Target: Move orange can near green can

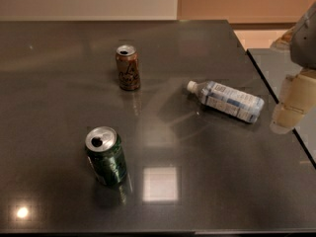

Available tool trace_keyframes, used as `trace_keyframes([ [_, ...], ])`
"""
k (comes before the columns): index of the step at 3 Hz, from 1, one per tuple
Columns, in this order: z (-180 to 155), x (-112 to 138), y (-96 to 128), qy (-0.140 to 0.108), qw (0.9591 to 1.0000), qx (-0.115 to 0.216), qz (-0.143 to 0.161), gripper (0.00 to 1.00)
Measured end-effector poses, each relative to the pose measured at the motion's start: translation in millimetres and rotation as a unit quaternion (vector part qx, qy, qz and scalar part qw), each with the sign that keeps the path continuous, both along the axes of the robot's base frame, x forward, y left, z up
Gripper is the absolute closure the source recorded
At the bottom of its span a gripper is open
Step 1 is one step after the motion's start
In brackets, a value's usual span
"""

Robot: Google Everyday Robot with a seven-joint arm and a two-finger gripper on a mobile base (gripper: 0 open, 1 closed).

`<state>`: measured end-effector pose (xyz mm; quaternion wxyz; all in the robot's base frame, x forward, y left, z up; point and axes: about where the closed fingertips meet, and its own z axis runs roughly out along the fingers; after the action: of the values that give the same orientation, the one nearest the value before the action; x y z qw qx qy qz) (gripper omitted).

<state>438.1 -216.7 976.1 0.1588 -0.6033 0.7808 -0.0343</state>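
Note:
The orange can (128,68) stands upright toward the back middle of the dark table (59,98), its silver top opened. The green can (106,157) stands upright nearer the front left, also with an opened silver top. The two cans are well apart, the green one in front of and a little left of the orange one. My gripper (289,110) hangs at the far right, above the table's right edge, away from both cans and holding nothing that I can see.
A clear plastic water bottle (227,100) with a white cap and blue-white label lies on its side to the right of the orange can. The table's right edge (276,102) runs diagonally by the gripper. A pale wall stands behind.

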Motion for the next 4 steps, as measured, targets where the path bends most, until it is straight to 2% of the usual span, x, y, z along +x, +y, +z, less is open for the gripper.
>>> trace_keyframes([
  [1, 0, 7, 4, -0.007, 1.0, 0.006, 0.0, 0.0],
  [2, -7, 28, 15, -0.011, 0.9997, 0.021, -0.004, 0.0],
  [4, -34, 82, 41, -0.018, 0.998, 0.058, -0.019, 0.0],
])
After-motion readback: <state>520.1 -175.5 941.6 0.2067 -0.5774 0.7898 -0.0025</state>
